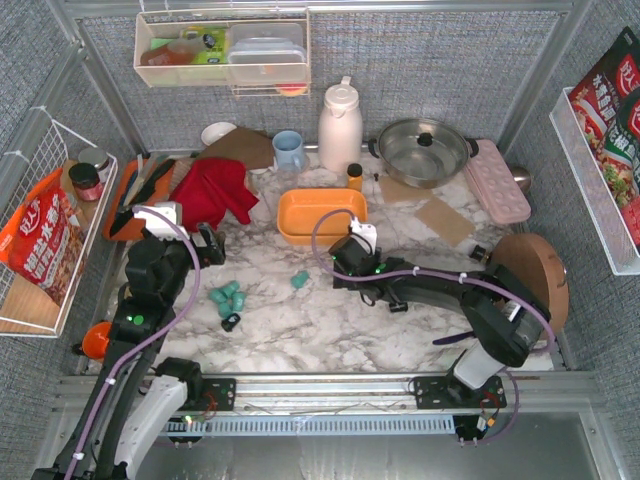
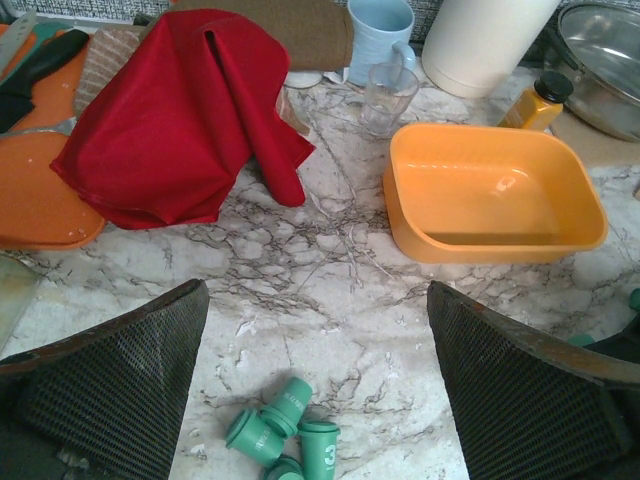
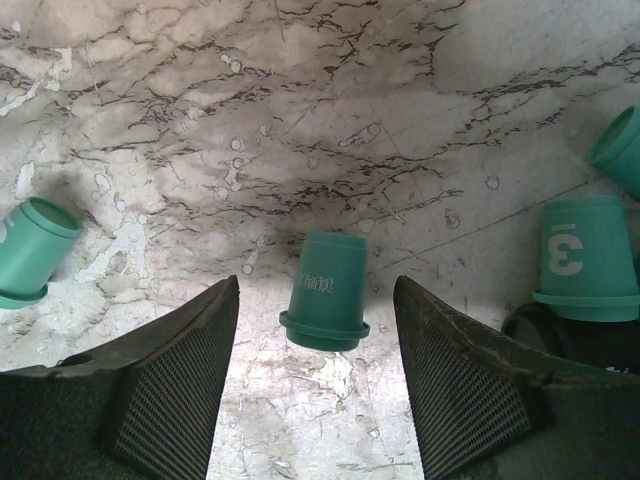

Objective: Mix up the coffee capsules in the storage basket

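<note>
Top view: the basket [image 1: 295,232] sits mid-surface [image 1: 400,320] with no capsule visible inside. The capsules [image 1: 225,297] lie loose on the near side of it, a cluster just in front of the left fingers [image 1: 208,243] and a lone capsule [image 1: 299,279] to the left of the right fingers [image 1: 347,256].

Left wrist view: the left fingers are spread wide and hold nothing. The cluster lies low between them, and the basket is ahead to the right.

Right wrist view: the right fingers are released. A teal capsule [image 3: 325,295] lies between them and touches neither. Its long axis runs in line with them, wide rim nearest the camera. The right arm looks better placed, and closing would pinch across the capsule's sides.
</note>
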### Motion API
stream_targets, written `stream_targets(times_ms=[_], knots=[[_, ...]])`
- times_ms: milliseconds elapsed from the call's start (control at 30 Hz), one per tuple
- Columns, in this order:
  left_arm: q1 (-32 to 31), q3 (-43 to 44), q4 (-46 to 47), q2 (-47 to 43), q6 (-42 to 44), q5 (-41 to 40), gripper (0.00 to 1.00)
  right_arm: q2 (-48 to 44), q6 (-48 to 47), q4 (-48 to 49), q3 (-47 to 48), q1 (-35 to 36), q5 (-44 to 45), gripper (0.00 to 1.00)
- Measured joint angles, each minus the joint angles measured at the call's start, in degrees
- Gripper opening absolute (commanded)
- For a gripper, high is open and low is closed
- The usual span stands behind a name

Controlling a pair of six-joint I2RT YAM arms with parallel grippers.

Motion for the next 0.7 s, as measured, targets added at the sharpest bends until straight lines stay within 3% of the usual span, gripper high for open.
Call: stream_targets(times_ms=[700], knots=[[0.0, -0.1, 0.0, -0.1, 0.0, 0.0, 0.99, 3.4, 1.3, -1.6, 0.9, 0.1, -0.3, 0.56]])
